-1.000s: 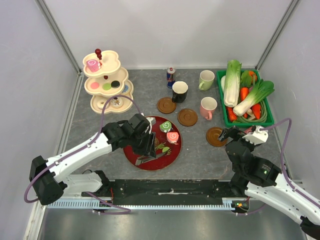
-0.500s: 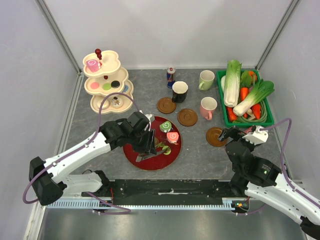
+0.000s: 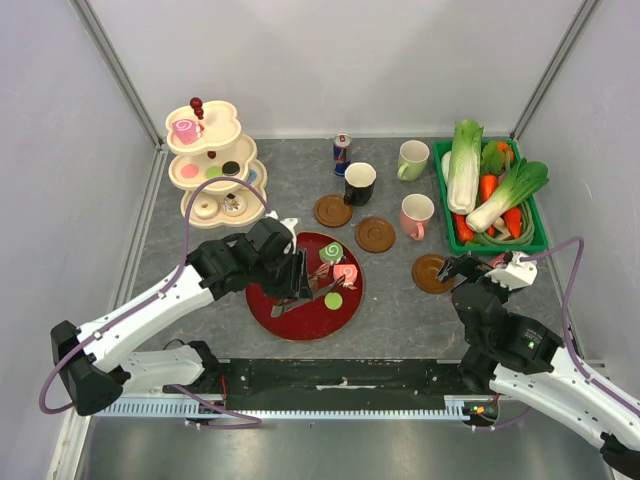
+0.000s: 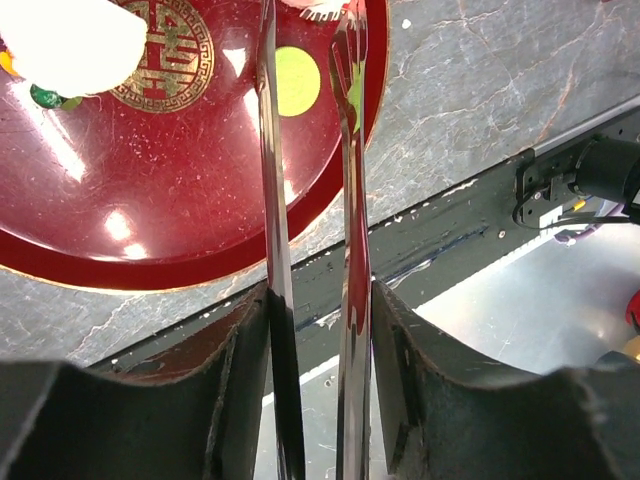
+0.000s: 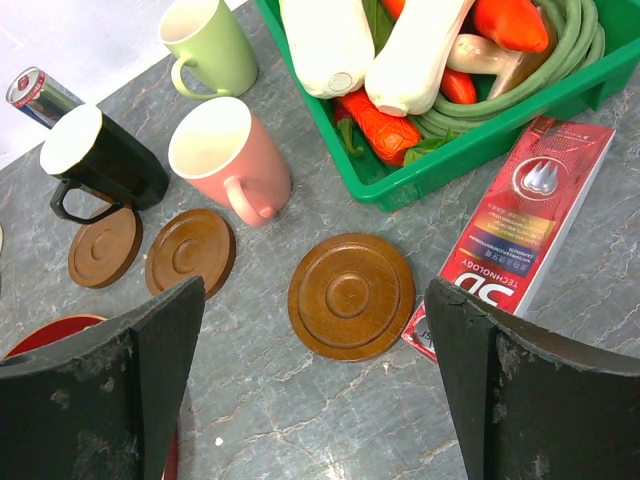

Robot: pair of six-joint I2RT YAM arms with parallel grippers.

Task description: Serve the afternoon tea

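My left gripper hovers over the red plate, shut on metal tongs whose two arms reach forward, slightly apart. A green macaron lies on the plate and shows between the tong arms in the left wrist view. A green swirl roll and a pink swirl roll sit at the plate's far right. The black mug, pale green mug and pink mug stand behind. My right gripper is open and empty above a wooden coaster.
A three-tier stand with pastries is at the back left. Two more coasters lie near the mugs. A drink can stands at the back. A green crate of vegetables and a red box are right.
My left gripper with the tongs has risen a little over the plate. The green macaron now lies uncovered on the plate. The right arm has not moved.
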